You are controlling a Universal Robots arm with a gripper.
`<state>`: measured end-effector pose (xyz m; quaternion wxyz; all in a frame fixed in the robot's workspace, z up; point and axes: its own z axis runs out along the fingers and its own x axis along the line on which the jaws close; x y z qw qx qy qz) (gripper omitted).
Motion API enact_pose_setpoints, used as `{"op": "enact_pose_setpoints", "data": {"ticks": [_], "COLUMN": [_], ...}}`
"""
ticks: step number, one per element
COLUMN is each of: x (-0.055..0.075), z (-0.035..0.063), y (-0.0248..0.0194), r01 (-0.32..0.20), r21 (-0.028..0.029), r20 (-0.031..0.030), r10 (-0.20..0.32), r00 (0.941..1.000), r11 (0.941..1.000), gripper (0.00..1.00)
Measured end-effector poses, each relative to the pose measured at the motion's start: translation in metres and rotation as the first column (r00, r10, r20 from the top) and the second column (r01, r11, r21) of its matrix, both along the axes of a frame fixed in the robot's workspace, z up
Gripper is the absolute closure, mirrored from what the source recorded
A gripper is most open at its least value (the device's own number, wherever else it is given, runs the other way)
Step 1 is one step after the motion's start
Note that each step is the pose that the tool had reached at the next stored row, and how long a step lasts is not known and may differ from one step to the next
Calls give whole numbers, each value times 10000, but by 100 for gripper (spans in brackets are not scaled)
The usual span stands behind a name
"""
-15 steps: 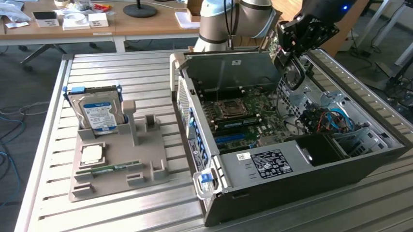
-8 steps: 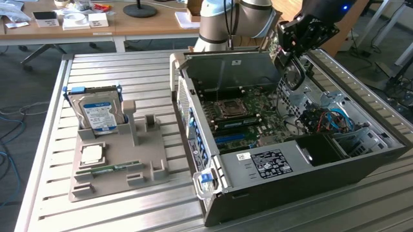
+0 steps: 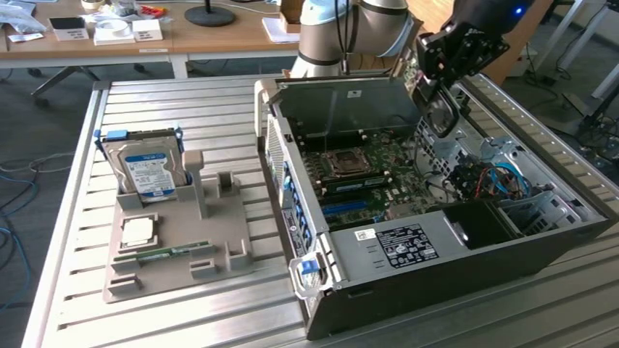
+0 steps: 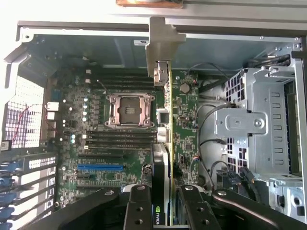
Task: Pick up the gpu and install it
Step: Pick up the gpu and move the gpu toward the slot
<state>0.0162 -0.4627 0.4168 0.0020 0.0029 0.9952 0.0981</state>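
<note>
The bench carries an open computer case directly beneath the jaws, its side off and the motherboard exposed. Well away from the jaws, toward the exterior view's left, a grey fixture tray holds a hard drive standing on edge.

The gpu is between the jaws, pinched on both flat faces by the two dark fingers. It hangs edge-on from them over the open case. Its pale metal bracket is the end farthest from the jaws, close to one of the case's long walls. In the exterior view the card hangs below the jaws in the case opening; whether its lower edge touches the board I cannot tell.

Picking up looks done, and the step in hand seems to be carrying the card over the board for installing. As I judge it, seating calls for the card's connector edge to be parallel with an expansion slot such as the blue one, which lies off to one side of the jaws. The bracket must also meet the rear opening, followed by a straight, even press.
</note>
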Motion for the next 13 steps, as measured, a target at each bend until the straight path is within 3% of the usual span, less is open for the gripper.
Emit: {"op": "enact_pose_setpoints", "data": {"ticks": [5, 13], "x": [0, 0], "z": [0, 0], "y": [0, 0], "r01": [0, 0], "r21": [-257, -766], "r20": [1, 0], "r10": [0, 0], "r00": [10000, 10000], "r11": [9997, 9971], "gripper": [73, 73]}}
